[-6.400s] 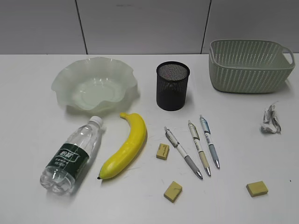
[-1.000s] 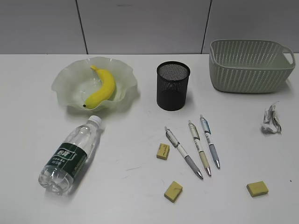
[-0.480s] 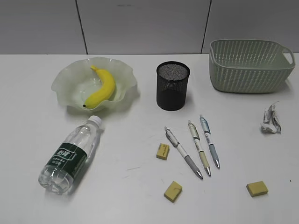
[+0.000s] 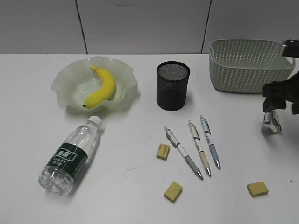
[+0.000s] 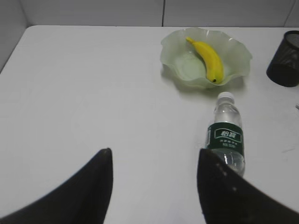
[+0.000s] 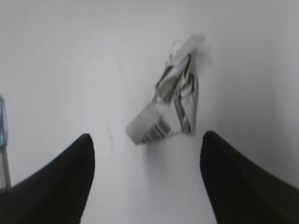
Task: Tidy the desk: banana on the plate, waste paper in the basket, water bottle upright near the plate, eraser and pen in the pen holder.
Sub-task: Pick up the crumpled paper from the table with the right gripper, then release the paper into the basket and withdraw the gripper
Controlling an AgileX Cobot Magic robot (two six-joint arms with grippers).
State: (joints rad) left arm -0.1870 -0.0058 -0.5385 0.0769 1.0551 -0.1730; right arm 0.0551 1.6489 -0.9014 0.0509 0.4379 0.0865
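Observation:
The banana [image 4: 102, 87] lies in the pale green plate [image 4: 65, 79] at the back left. The water bottle [image 4: 70, 156] lies on its side in front of the plate. The black mesh pen holder [image 4: 173, 86] stands mid-table, with three pens [image 4: 199, 148] and yellow erasers [image 4: 162, 151] in front of it. My right gripper [image 4: 275, 105] is open above the waste paper [image 4: 271, 122], which sits just ahead of the jaws [image 6: 147, 144] in the right wrist view [image 6: 173, 102]. My left gripper [image 5: 154, 158] is open and empty, left of the bottle [image 5: 225, 135].
The grey-green woven basket [image 4: 250, 67] stands at the back right, just behind the right gripper. Two more erasers [image 4: 173, 191] [image 4: 257, 188] lie near the front edge. A grey panel wall runs along the back of the desk [image 4: 135, 177].
The banana went from the desk to the plate well before now. In the last half second my right gripper has come into the exterior view, above the waste paper.

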